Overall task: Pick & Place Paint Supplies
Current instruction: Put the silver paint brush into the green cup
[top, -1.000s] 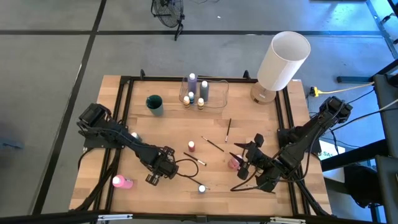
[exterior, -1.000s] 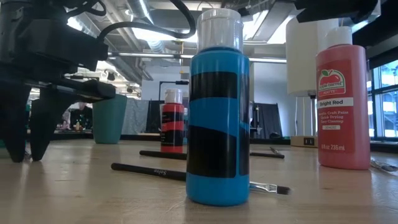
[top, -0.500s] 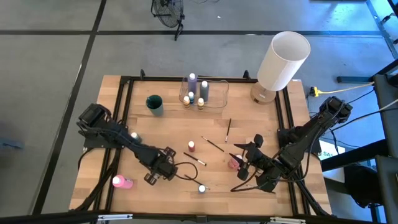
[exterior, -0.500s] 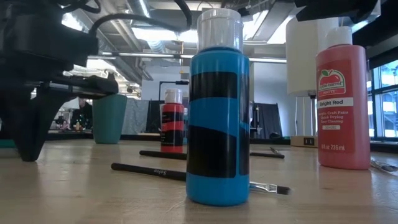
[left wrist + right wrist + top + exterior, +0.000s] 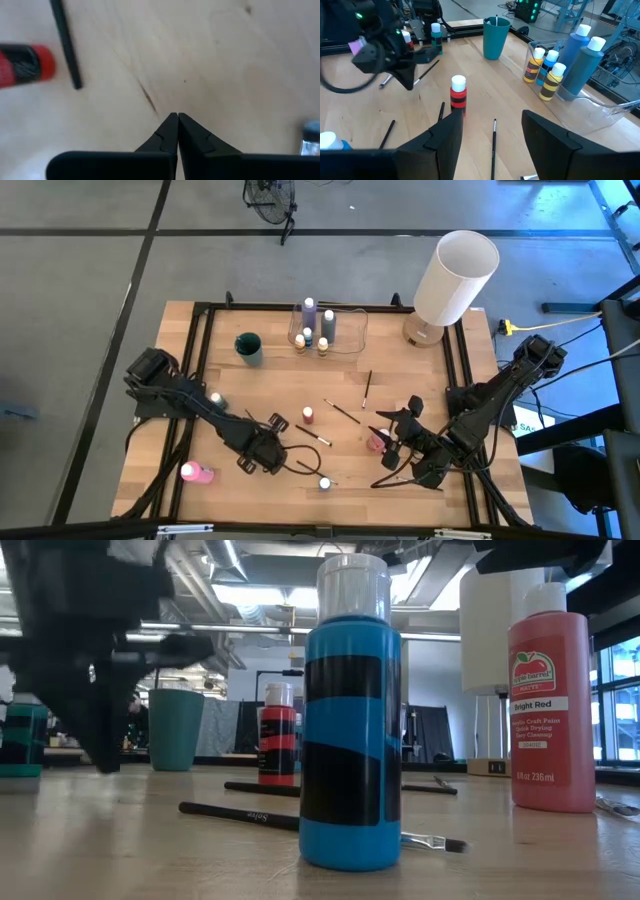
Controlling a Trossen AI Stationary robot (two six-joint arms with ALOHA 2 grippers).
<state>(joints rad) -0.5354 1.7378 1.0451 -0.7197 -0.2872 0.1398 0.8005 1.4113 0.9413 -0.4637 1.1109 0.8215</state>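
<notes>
Small red bottle with pale cap stands mid-desk on pale wood grain; thin dark brushes lie scattered beside it. Blue black-banded bottle stands nearer the front edge. Left gripper: jaws pressed together, empty, over bare wood. Right gripper: jaws spread, empty. Clear container holds more bottles.

"Bright Red" and "236 ml" on the red paint bottle; "Soler"-like lettering on the brush handle.
</notes>
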